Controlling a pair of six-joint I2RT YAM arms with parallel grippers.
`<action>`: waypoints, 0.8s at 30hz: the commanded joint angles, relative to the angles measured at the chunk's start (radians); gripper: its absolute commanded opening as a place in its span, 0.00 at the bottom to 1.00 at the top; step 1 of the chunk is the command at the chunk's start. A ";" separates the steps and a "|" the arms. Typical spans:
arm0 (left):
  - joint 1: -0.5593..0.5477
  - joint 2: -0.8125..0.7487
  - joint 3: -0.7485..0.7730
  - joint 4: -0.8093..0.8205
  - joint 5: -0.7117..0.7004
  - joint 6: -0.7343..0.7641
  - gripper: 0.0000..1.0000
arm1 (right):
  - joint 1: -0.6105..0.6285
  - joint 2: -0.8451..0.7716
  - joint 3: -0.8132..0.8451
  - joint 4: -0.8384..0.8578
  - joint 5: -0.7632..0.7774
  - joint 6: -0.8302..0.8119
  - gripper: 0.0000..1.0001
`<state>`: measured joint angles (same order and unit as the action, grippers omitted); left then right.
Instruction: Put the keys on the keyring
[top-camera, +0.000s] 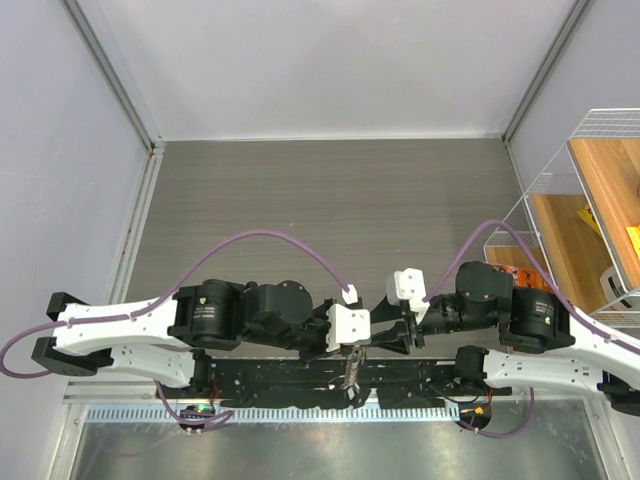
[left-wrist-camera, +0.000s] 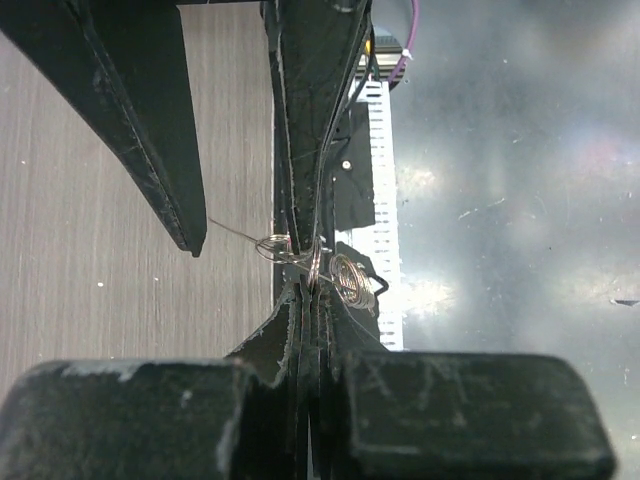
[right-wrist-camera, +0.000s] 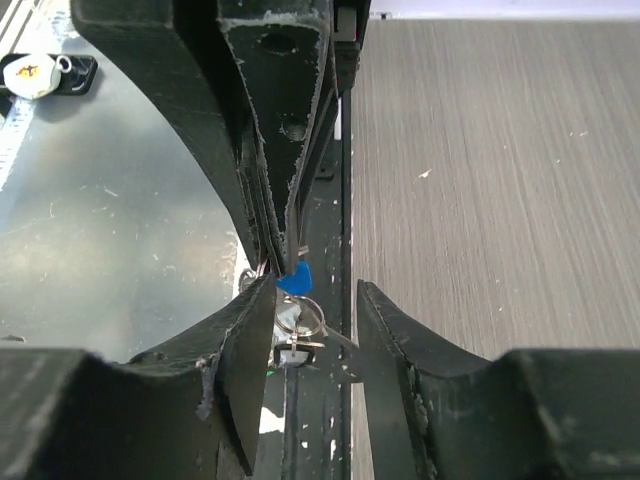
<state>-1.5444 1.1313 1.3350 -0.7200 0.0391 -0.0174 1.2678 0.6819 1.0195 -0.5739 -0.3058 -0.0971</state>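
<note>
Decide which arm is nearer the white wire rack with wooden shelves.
Right. The right arm bends beside the white wire rack with wooden shelves at the right edge of the table; the left arm stretches off to the opposite, left side.

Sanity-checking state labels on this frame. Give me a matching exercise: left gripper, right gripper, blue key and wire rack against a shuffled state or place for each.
Column 1
1. left gripper
2. right gripper
3. blue key
4. wire rack

Column 2
a. open
b. far right of the top view
c. shut on the keyring
d. at the left gripper's fingertips

Pairs: 1-c, 2-a, 3-d, 4-b
</note>
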 joint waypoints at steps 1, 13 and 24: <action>-0.002 0.002 0.058 -0.001 0.022 0.013 0.00 | 0.004 -0.002 0.030 -0.018 -0.033 -0.006 0.43; -0.002 0.025 0.072 -0.019 -0.024 0.005 0.00 | 0.002 -0.002 0.004 0.022 -0.058 0.008 0.42; -0.002 0.031 0.076 -0.019 -0.031 0.005 0.00 | 0.004 0.024 -0.018 0.068 -0.091 0.019 0.35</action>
<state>-1.5444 1.1633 1.3590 -0.7719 0.0185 -0.0177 1.2678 0.6937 1.0000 -0.5648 -0.3695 -0.0902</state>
